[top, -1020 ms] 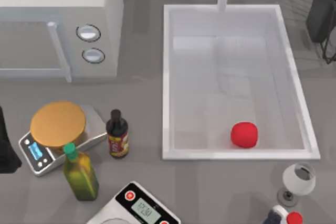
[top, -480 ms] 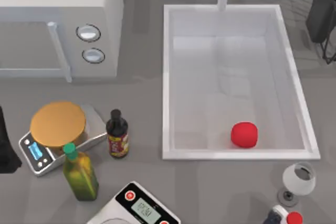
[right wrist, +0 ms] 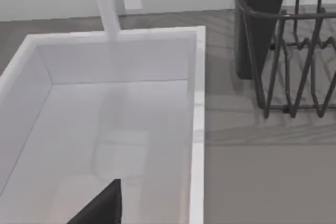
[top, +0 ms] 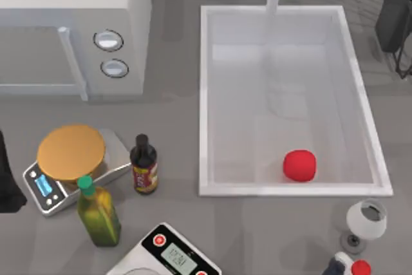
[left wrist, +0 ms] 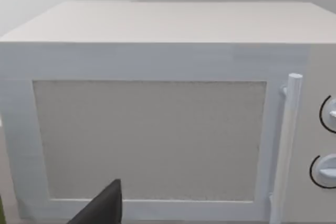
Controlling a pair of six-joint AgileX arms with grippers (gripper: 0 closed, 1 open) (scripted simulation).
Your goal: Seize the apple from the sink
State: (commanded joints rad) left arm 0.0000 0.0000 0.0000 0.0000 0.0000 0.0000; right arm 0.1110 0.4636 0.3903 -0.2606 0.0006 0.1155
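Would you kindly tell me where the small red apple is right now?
In the top view, the small red apple lies on the large white sink's floor, by the middle of its near edge, beyond the wine glass.

The apple [top: 300, 165] is showing a plain bright red, without any pattern. The sink [top: 205, 94] is showing white walls and rim, with a pale grey floor. The microwave [top: 77, 24] is looking white, and its door panel [left wrist: 149, 140] is showing a fine grey speckle. The scale [top: 48, 188] is wearing an orange round plate on a silver body. The small bottle [top: 143, 164] is appearing dark, with a red and yellow label. The oil bottle [top: 98, 212] is showing olive green with a green cap. The rack [right wrist: 296, 51] is looking dark grey. The table [top: 270, 230] is showing plain grey.
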